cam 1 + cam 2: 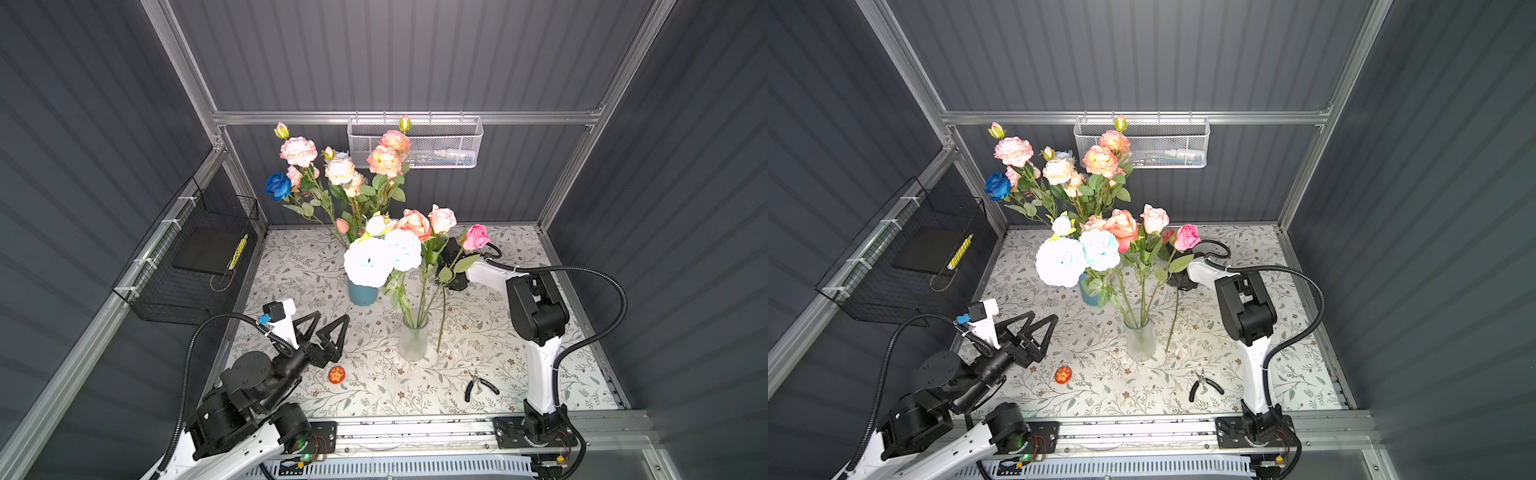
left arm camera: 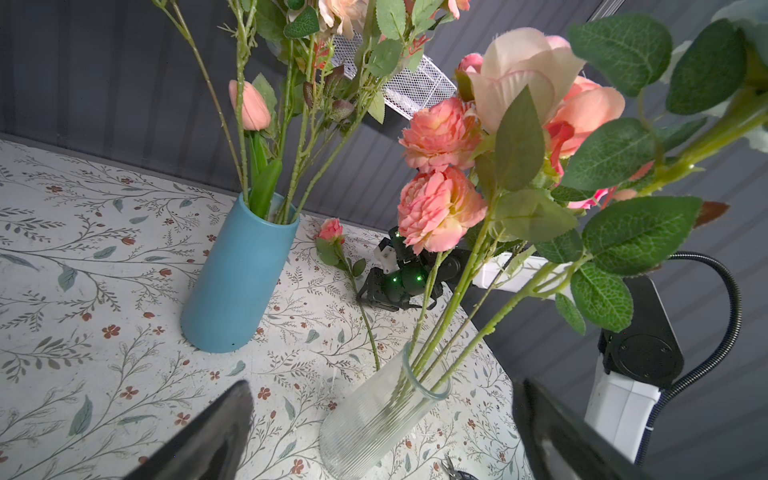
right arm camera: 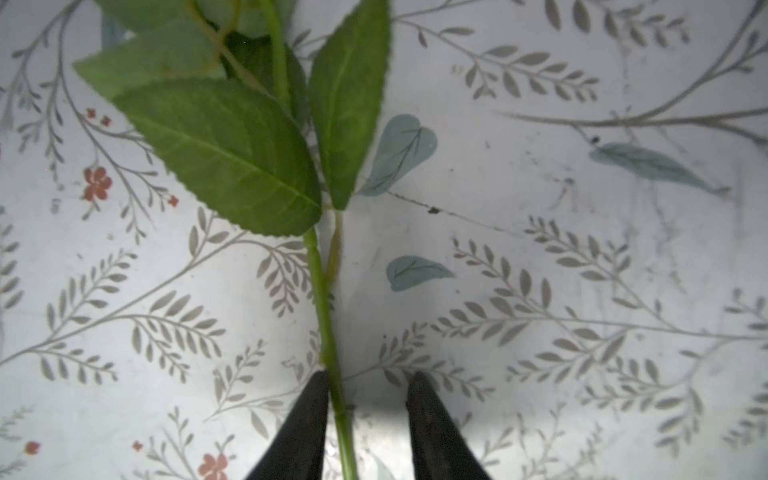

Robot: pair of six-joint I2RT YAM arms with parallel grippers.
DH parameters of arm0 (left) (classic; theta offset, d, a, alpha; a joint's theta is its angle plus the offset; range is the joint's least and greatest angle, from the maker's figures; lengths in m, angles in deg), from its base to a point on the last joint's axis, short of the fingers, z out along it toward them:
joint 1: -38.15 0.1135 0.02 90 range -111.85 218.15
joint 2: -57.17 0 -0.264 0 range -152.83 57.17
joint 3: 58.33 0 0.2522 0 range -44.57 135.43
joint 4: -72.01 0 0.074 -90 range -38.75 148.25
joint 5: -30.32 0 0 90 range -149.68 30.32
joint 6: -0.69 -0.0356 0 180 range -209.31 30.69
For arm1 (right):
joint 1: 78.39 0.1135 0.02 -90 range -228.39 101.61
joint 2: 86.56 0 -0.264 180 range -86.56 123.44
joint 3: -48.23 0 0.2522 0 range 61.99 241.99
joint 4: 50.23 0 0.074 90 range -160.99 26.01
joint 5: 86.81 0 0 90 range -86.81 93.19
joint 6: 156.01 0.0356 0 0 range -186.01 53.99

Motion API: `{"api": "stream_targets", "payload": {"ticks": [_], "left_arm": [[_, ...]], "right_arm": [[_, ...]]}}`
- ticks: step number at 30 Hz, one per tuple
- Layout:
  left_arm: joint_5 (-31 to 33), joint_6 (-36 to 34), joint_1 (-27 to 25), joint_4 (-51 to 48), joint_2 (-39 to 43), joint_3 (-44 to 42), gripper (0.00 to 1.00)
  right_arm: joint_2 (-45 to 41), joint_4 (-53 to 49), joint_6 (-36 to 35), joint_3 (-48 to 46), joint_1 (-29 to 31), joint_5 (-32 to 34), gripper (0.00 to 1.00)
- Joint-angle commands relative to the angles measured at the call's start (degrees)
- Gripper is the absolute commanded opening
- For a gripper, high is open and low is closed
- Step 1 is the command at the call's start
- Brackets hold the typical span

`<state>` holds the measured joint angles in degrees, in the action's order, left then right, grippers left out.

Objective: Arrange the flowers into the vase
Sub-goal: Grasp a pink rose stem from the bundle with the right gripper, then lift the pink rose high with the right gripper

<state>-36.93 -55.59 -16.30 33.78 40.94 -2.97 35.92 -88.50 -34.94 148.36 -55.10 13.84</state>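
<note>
No text, label, brand or number can be read; the print on the red disc [image 1: 336, 375] is too small.

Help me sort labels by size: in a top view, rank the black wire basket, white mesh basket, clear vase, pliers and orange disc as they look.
1. black wire basket
2. white mesh basket
3. clear vase and pliers: look about alike, so unranked
4. orange disc, smallest
</note>
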Motion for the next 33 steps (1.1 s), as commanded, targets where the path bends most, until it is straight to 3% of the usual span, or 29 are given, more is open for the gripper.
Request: {"api": "stream_targets", "payload": {"ticks": [1,5,10,14,23,33], "left_arm": [[1.2,0.4,-0.2,-0.7,1.0,-0.5,1.00],[1.3,0.4,-0.2,-1.4,1.0,-0.1,1.00],[1.8,0.6,-0.3,-2.3,1.6,0.2,1.00],[2.2,0.8,-0.2,-2.7,2.1,0.1,1.00],[2.6,1.0,-0.2,-2.3,0.9,0.4,1.00],[3.9,1.4,-0.2,-2.8,0.5,1.0,1.00]], "right_arm": [[2.1,-6.5,0.5,-0.5,0.0,3.6,0.27],[0.7,-4.9,0.7,-3.5,-0.2,4.6,0.20],[-4.5,-0.9,1.1,-10.6,-0.9,6.1,0.00],[-12.4,3.9,2.1,-19.0,-2.0,7.3,0.00],[-38.5,10.0,2.6,-37.9,-2.9,8.0,0.00],[-79.3,6.9,-0.5,-49.2,-2.1,1.1,0.00]]}}
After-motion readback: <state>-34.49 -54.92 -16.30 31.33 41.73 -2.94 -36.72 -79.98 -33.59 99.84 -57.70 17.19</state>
